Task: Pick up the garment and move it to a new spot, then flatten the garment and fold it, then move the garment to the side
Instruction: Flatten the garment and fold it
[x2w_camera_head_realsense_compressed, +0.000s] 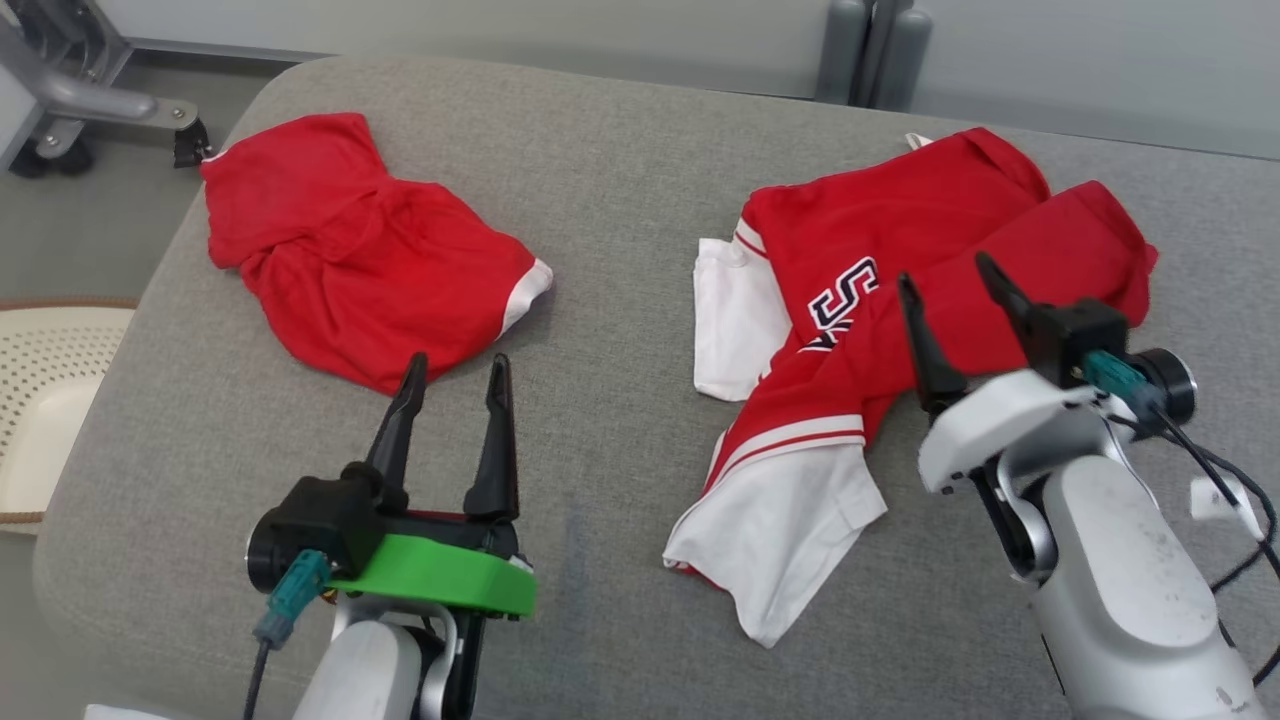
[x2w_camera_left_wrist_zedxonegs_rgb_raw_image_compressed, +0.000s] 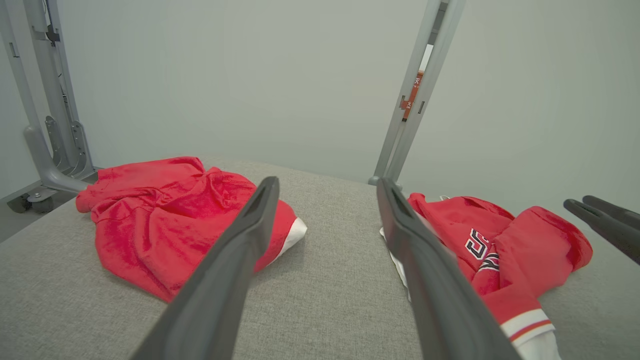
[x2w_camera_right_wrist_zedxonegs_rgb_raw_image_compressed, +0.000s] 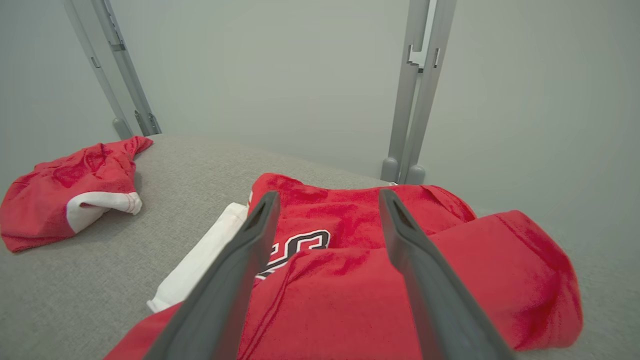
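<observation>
A red garment (x2w_camera_head_realsense_compressed: 350, 250) with a white cuff lies bunched on the left of the grey cushioned table (x2w_camera_head_realsense_compressed: 600, 180); it also shows in the left wrist view (x2w_camera_left_wrist_zedxonegs_rgb_raw_image_compressed: 165, 225) and the right wrist view (x2w_camera_right_wrist_zedxonegs_rgb_raw_image_compressed: 65, 195). A second red and white garment (x2w_camera_head_realsense_compressed: 900, 260) with dark lettering lies crumpled on the right (x2w_camera_left_wrist_zedxonegs_rgb_raw_image_compressed: 500, 250) (x2w_camera_right_wrist_zedxonegs_rgb_raw_image_compressed: 375, 260). My left gripper (x2w_camera_head_realsense_compressed: 457, 362) (x2w_camera_left_wrist_zedxonegs_rgb_raw_image_compressed: 327, 184) is open, just in front of the left garment's near edge, holding nothing. My right gripper (x2w_camera_head_realsense_compressed: 946, 270) (x2w_camera_right_wrist_zedxonegs_rgb_raw_image_compressed: 328, 195) is open above the right garment, with nothing held.
A grey metal frame with castors (x2w_camera_head_realsense_compressed: 90, 100) stands off the table's far left corner. A pale perforated basket (x2w_camera_head_realsense_compressed: 40, 400) sits left of the table. Grey uprights (x2w_camera_head_realsense_compressed: 870, 50) rise behind the far edge. Bare fabric runs between the two garments.
</observation>
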